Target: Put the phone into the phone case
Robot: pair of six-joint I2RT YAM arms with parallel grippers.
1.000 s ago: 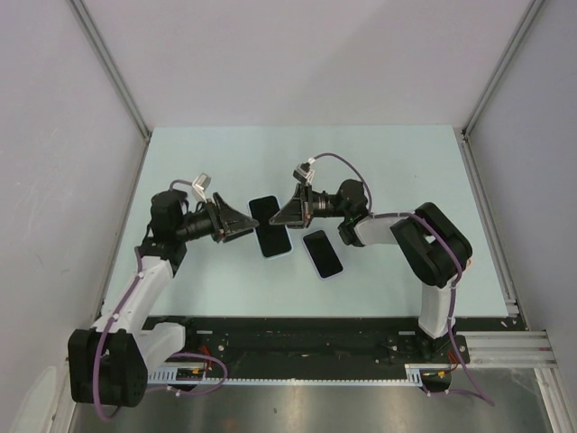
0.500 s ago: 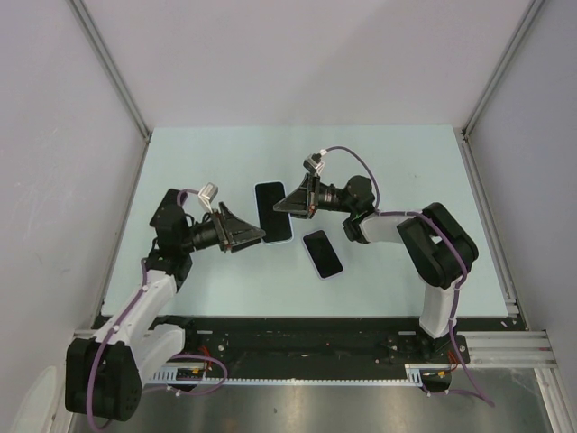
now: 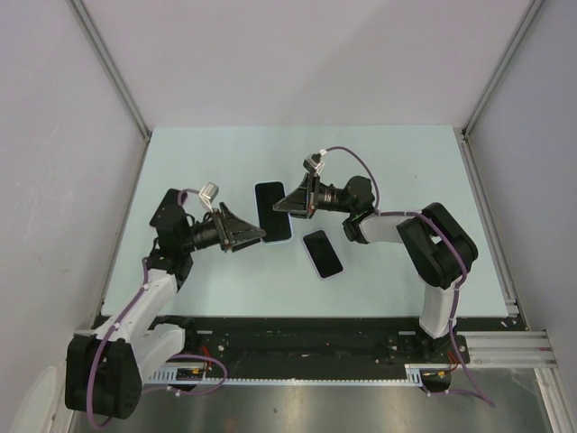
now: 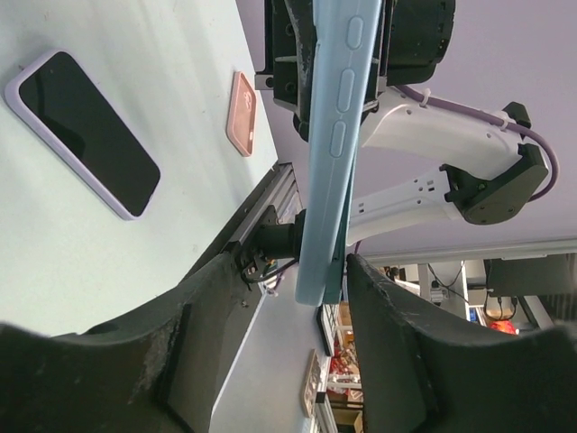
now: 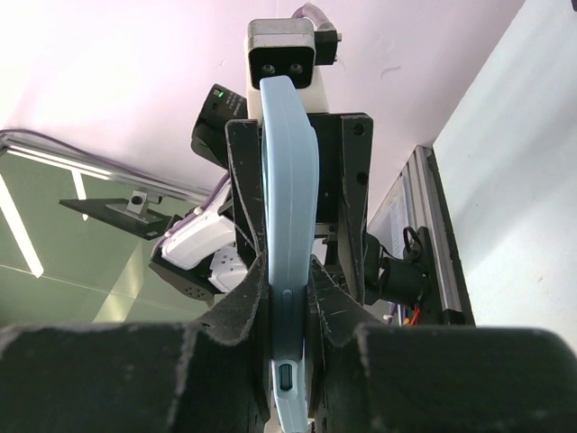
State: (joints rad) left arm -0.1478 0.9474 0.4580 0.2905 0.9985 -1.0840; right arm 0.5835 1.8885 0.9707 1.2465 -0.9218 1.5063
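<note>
The phone point(image 3: 323, 253) lies flat and screen up on the table point(image 3: 406, 171), just right of centre in the top view. Nothing holds it. The case point(image 3: 273, 212) is up and to the left of it, near but apart, raised off the table and almost vertical in the frame.

The right gripper point(image 3: 282, 207) is clamped across the case's faces from its right edge. The left gripper point(image 3: 261, 238) sits at the case's lower left corner. In the left wrist view the left fingers point(image 4: 212, 347) are spread, one on each side of the case. There is a gap at both fingers, narrower toward the right of that view. The left gripper grasps nothing.

The step in hand is judged to be taking a second grip on the case.
- Centre the case between the left fingers before closing.
- Close on the flat faces, not on the soft rim.
- Keep the right clamp firm until the left grip is set.
- Mind that the case already has a phone in it.
- Keep the case's lower end off the phone.

One second ago the case sat lower in the frame and tilted. It is now higher and straighter, and the right gripper has risen with it. The left gripper has shifted right and down. Half a second ago the scene looked the same as now. The phone has not moved.
</note>
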